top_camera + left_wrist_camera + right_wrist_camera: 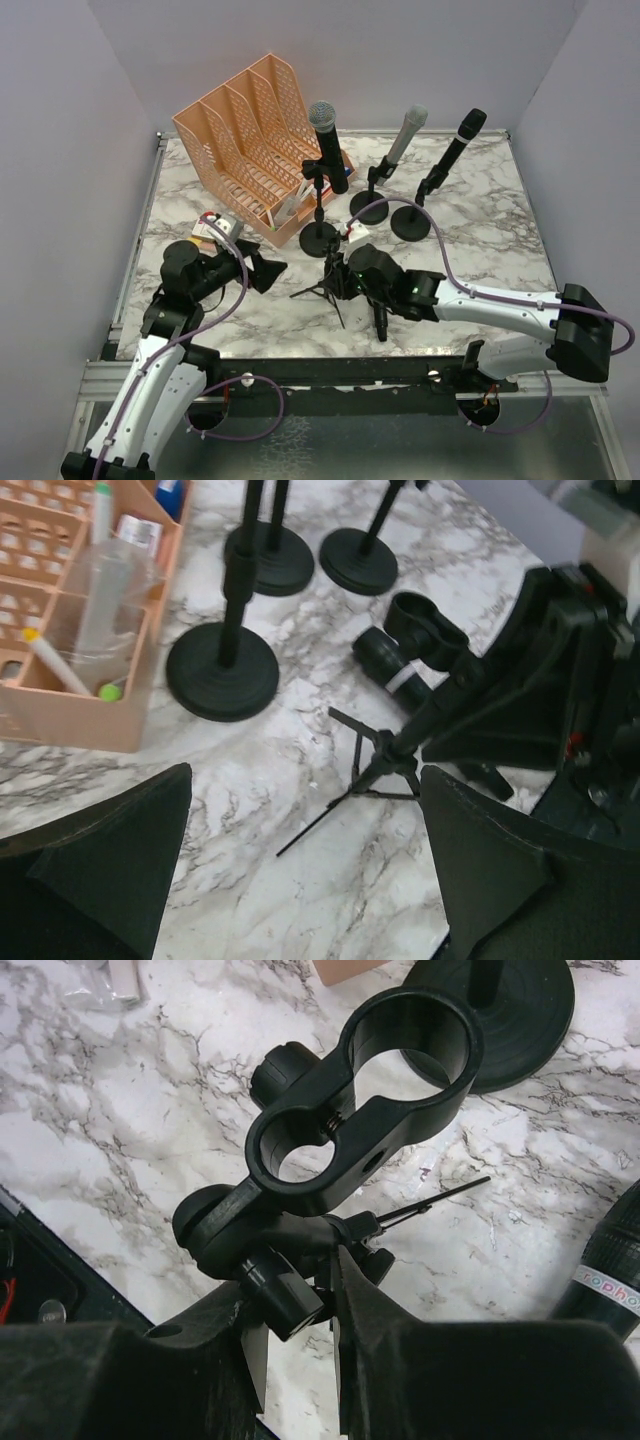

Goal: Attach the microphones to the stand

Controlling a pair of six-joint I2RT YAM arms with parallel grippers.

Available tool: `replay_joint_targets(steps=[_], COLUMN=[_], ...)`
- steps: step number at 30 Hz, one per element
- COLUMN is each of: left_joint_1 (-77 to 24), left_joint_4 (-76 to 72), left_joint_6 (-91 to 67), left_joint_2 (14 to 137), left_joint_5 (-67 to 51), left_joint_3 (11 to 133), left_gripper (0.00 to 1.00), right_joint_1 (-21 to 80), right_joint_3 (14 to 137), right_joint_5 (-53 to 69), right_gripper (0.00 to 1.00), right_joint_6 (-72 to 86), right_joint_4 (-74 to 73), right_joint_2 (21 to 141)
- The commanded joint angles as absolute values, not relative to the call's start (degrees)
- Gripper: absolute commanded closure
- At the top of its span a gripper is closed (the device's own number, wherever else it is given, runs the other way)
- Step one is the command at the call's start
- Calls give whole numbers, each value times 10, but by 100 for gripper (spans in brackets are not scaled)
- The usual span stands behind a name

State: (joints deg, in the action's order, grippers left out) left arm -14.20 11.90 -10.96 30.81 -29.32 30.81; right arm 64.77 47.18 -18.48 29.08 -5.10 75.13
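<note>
Mics (323, 120): 4. 3 clipped upright in round-base stands (318, 238), rear of worktop (480, 250). 4th mic (375, 652) lies flat, mostly hidden behind right tool (300, 1300), which is clamped on tripod stand (360, 1130). Left tool (305, 790) splayed wide, empty.

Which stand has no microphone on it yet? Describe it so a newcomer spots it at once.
From the orange file rack at the back left, come forward past three round-based stands, each holding a microphone. In front of them stands a small tripod stand, clamped in the right gripper. It alone has thin spread legs and an empty clip.
</note>
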Motion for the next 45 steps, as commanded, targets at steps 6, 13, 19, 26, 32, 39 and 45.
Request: replay_joint_targets(steps=[6, 13, 19, 26, 32, 39, 45], left_joint_1=[-145, -188, -282, -315, -322, -325, -328], left_joint_4=[-54, -148, -155, -183, -237, -289, -296], left_joint_6=[-63, -50, -5, 17, -15, -53, -69], left_joint_2=[392, 470, 561, 606, 614, 636, 633], left_joint_5=[-534, -537, -522, -491, -487, -501, -503], left_joint_3=[251, 243, 270, 278, 273, 271, 274], left_gripper=[7, 14, 19, 26, 36, 65, 91], right_joint_1=[595, 569, 548, 532, 516, 503, 495], right_joint_3=[450, 451, 461, 467, 470, 467, 463], right_joint_5=[-5, 75, 126, 182, 228, 257, 265], right_gripper=[83, 83, 83, 84, 84, 84, 82], right_joint_6=[235, 237, 233, 229, 233, 245, 251], right_joint_4=[29, 37, 34, 31, 41, 62, 70], right_joint_2=[696, 672, 664, 655, 657, 663, 671])
